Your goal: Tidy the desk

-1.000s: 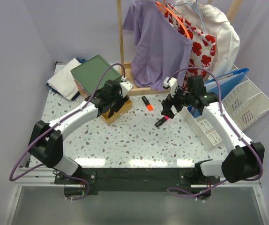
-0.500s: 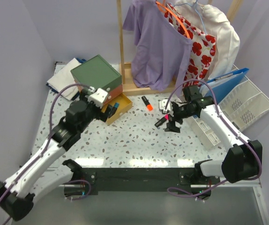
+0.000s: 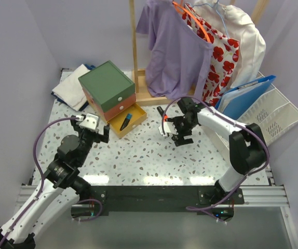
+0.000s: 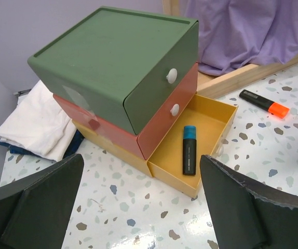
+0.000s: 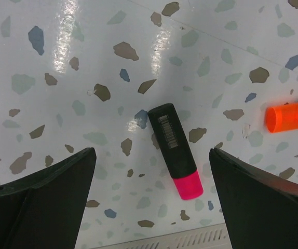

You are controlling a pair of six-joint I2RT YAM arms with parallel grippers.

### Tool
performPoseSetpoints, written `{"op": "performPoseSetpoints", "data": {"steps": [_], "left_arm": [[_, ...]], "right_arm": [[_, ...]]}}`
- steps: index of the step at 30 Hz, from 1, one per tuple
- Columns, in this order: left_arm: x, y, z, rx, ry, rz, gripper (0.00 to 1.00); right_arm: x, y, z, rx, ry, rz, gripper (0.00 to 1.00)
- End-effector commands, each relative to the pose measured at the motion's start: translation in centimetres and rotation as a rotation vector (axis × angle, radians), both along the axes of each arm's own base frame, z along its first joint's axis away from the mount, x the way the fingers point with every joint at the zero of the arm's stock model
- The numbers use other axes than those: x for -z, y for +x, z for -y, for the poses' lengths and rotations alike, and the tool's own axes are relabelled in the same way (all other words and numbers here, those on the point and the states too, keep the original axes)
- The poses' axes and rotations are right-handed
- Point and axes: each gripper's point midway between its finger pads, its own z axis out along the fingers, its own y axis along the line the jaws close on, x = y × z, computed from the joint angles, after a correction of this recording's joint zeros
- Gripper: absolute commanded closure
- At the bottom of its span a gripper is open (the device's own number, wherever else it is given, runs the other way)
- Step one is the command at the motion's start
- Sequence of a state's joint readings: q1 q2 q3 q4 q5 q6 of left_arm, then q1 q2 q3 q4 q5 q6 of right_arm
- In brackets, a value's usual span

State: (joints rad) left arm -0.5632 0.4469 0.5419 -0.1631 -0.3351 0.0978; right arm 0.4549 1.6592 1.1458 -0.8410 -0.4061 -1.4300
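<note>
Hovering wide open and empty, the right gripper point(image 5: 152, 153) faces the desk point(image 3: 138, 155) just below, a pink-capped marker point(image 5: 172, 148) lying under its gap.

The left gripper point(image 3: 94, 136) is drawn back from the yellow drawer point(image 4: 214, 111) and is now held over the desk point(image 3: 138, 155), still close to the drawer, with its jaws opened wide. The blue-capped marker point(image 4: 189, 150) lying in the drawer is thereby uncovered, as is the front of the drawer unit point(image 4: 112, 57). The right gripper point(image 3: 176, 130) is swung leftward and lowered. The pink marker point(image 5: 173, 150), earlier seen just beside it, is now framed between its spread fingers.
</note>
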Motion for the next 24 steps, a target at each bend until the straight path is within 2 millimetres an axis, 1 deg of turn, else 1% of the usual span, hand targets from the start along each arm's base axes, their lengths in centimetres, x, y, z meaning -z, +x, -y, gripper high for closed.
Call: {"op": "performPoseSetpoints", "data": {"steps": [1,6,7,8,9,10,12,13,16,17,20,21,23,24], "left_arm": [[-1.8,0.3,-0.3,-0.025,-0.050,0.056,0.00],[-2.1,0.1,-0.4,-0.027,-0.054,0.072,0.00],[-2.1,0.1,-0.5,-0.029,-0.056,0.071,0.00],[-2.0,0.1,-0.5,-0.029,-0.055,0.070,0.00],[-2.1,0.2,-0.5,-0.029,-0.054,0.072,0.00],[-2.0,0.2,-0.5,-0.029,-0.053,0.070,0.00],[-2.0,0.2,-0.5,-0.030,-0.052,0.071,0.00],[-2.0,0.1,-0.5,-0.030,-0.051,0.072,0.00],[-2.0,0.2,-0.5,-0.032,-0.051,0.072,0.00],[-2.0,0.2,-0.5,-0.032,-0.053,0.072,0.00],[-2.1,0.1,-0.6,-0.033,-0.053,0.075,0.00],[-2.1,0.1,-0.6,-0.036,-0.053,0.075,0.00],[-2.2,0.1,-0.7,-0.038,-0.055,0.079,0.00],[-2.2,0.1,-0.7,-0.038,-0.054,0.079,0.00]], "right_arm": [[0.5,3.1,0.6,0.009,-0.078,0.099,0.09],[2.4,4.1,1.0,0.016,-0.142,0.073,0.18],[2.6,4.1,1.2,0.020,-0.158,0.065,0.23],[2.7,4.4,1.1,0.026,-0.162,0.063,0.25],[3.2,4.5,1.2,0.035,-0.174,0.049,0.28],[3.4,4.5,1.2,0.037,-0.178,0.043,0.32],[3.9,4.5,1.3,0.042,-0.190,0.035,0.36],[4.0,4.5,1.4,0.044,-0.193,0.032,0.40],[4.5,4.0,1.5,0.041,-0.207,0.004,0.48],[4.7,3.9,1.7,0.043,-0.211,-0.004,0.54],[5.2,3.5,2.0,0.051,-0.227,-0.031,0.62],[5.3,3.3,2.0,0.059,-0.233,-0.041,0.67],[5.4,3.2,2.0,0.079,-0.235,-0.052,0.74],[5.4,3.2,1.9,0.104,-0.233,-0.061,0.84]]}}
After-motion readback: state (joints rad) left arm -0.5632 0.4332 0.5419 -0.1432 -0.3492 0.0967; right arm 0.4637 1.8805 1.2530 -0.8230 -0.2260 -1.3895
